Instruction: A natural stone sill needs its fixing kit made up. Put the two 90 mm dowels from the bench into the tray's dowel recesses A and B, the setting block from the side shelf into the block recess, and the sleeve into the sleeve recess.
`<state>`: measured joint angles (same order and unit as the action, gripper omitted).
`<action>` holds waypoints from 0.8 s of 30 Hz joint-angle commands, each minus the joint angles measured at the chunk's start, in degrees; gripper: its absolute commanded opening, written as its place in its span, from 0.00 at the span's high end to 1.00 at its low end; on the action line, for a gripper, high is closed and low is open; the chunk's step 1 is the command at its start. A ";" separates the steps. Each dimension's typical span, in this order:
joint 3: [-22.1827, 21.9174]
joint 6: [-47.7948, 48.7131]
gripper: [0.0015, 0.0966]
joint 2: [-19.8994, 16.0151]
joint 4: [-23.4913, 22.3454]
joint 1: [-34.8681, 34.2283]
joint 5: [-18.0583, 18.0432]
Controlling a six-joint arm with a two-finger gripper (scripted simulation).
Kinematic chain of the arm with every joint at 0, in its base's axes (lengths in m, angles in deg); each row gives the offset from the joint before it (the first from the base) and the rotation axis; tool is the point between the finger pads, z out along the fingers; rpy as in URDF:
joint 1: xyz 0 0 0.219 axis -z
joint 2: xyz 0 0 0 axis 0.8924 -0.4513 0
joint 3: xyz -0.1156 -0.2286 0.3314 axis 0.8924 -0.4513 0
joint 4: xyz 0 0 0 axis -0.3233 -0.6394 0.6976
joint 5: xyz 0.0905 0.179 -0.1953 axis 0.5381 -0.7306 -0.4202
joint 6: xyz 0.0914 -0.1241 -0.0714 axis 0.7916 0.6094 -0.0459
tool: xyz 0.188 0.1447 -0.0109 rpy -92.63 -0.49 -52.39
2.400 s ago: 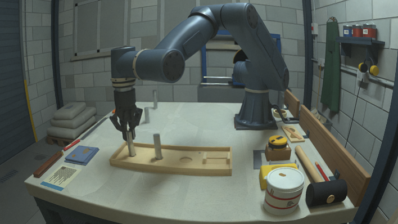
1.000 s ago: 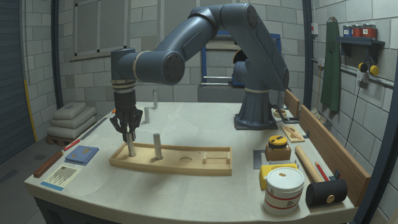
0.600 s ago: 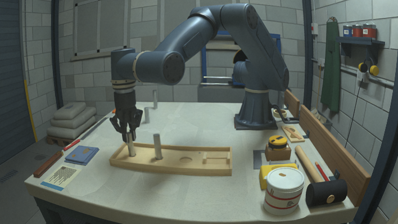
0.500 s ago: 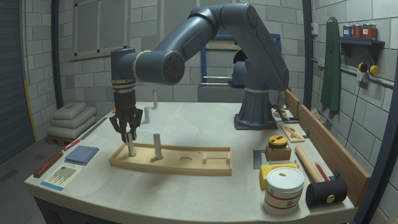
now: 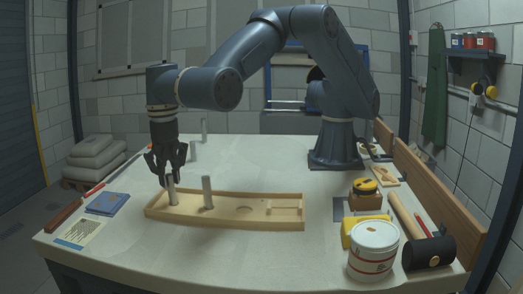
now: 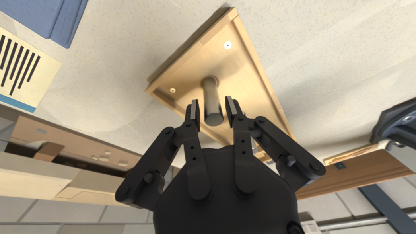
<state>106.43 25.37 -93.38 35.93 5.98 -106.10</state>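
Note:
A grey steel dowel (image 5: 171, 189) stands upright in the leftmost recess of the wooden tray (image 5: 225, 208), and a second dowel (image 5: 207, 192) stands upright in the recess just to its right. My gripper (image 5: 168, 177) is over the top of the left dowel (image 6: 213, 104) and is open, holding nothing. The tray's round recess (image 5: 244, 210) and rectangular recess (image 5: 284, 208) are empty. Two more grey cylinders, one short (image 5: 192, 150) and one taller (image 5: 203, 130), stand on the bench behind the gripper.
The tray's raised rim (image 6: 186, 49) surrounds the dowel under my fingers. A blue pad (image 5: 107, 202), a printed card (image 5: 79, 231) and a brown bar (image 5: 63, 215) lie left of the tray. A white tub (image 5: 372, 249), a mallet (image 5: 424, 248) and a tape measure (image 5: 365, 186) crowd the right side.

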 commanded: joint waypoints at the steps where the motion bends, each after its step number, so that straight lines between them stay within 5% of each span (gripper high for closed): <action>1: 0.08 0.00 0.56 0.10 0.03 0.00 -0.05; 24: 2.09 0.00 0.56 2.61 0.01 0.00 -4.63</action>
<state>108.49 25.37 -90.80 35.92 5.98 -110.77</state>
